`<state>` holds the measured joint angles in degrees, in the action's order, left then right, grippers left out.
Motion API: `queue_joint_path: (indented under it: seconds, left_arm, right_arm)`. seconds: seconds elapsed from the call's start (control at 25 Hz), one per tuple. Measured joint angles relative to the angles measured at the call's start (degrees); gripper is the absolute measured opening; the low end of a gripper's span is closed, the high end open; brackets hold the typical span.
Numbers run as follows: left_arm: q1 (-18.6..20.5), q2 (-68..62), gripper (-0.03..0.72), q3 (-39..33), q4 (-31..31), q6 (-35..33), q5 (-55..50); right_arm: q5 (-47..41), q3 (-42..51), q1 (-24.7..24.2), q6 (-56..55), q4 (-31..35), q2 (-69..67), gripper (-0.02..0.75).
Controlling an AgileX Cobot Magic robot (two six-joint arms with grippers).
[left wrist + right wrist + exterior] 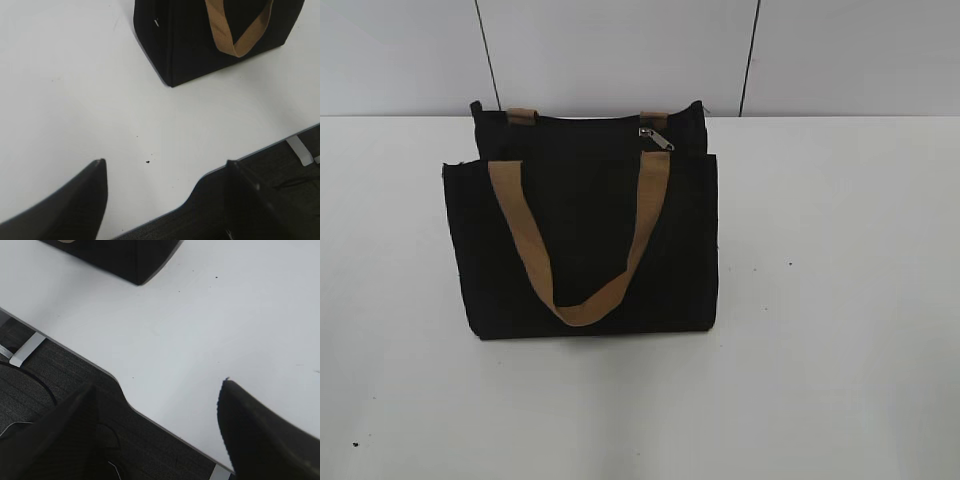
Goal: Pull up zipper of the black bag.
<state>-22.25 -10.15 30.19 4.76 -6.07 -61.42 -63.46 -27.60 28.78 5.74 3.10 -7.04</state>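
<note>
The work on the actual zip looks done, as far as I can judge. Both arms sit back at the near edge of the white table [840, 300], out of the exterior view entirely.

Nearest stuff first: in the left wrist view the left gripper [165, 175] hangs over the table edge with its fingers spread wide and nothing between them. The right gripper [157, 405] is the same: jaws wide apart, empty, hovering over the table edge with dark carpet [30, 375] below. A few tiny dark specks [148, 162] lie on the tabletop, nothing that matters.

Further out sits the black bag [580, 250], roughly mid-table, well apart from both grippers. Its front tan handle [582, 310] flops down over the front face in a U shape. At the far top edge, toward the right end, is the zipper [656, 138], a little silver pull tab just above the handle's right end. Behind the bag is a grey panelled wall [620, 50].

So this looks like the rest after the work. My guess is neither gripper needs to go back to the bag. The tab is small and lies flat against the fabric, and the handle's right end sits right beside it.
</note>
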Motion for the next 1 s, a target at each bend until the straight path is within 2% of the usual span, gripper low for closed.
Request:
queue_joint_path:
  seconds: [0.16,0.28,0.48,0.6,0.72,0.84,1.0]
  left_arm:
    - [0.08,0.00,0.542,0.00,0.00,-0.05,0.00]
    - [2.88,0.00,0.533,0.00,0.00,-0.05,0.05]
    - [11.74,1.55,0.522,0.00,0.00,-0.05,0.08]
    - [16.24,4.30,0.519,0.00,0.00,-0.05,0.18]
    - [20.06,7.55,0.512,0.00,0.00,-0.05,0.18]
    - [21.69,10.15,0.504,0.00,0.00,-0.05,0.23]
    - [21.77,10.63,0.500,0.00,0.00,-0.05,0.38]
  right_arm:
    - [0.07,0.00,0.00,0.00,0.00,0.00,0.566]
    - [0.07,0.00,-1.87,0.00,0.17,0.00,0.566]
    - [0.07,0.00,-14.09,0.00,0.17,0.08,0.566]
    - [0.13,0.00,-22.10,0.00,0.17,1.30,0.566]
    - [0.13,0.04,-28.05,0.00,0.17,3.76,0.566]
    - [0.18,0.04,-30.53,0.00,0.17,6.78,0.566]
    - [0.24,0.04,-30.76,0.00,0.24,7.43,0.566]
